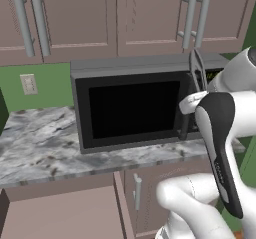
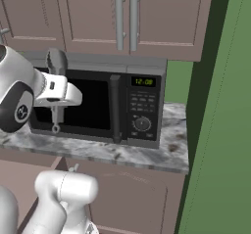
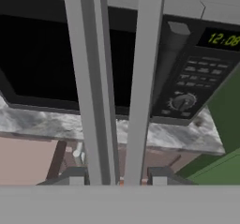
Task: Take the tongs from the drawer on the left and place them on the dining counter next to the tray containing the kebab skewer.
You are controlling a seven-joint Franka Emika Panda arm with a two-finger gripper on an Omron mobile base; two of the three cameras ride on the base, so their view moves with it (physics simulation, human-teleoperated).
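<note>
— Where's your arm right now?

— I've got it folded up high. From the left base view the white forearm rises at the lower right, bends at a dark joint, and the wrist points forward. From the right base view the same elbow sits at the far left with the hand reaching out level.

— And the gripper (image 3: 120,180)?

— My jaws are nearly together, clamped on the tongs (image 3: 112,78). In the hand view both fingertips (image 3: 76,177) press in from either side at the base of the two grey arms, which run straight up away from the hand.
</note>
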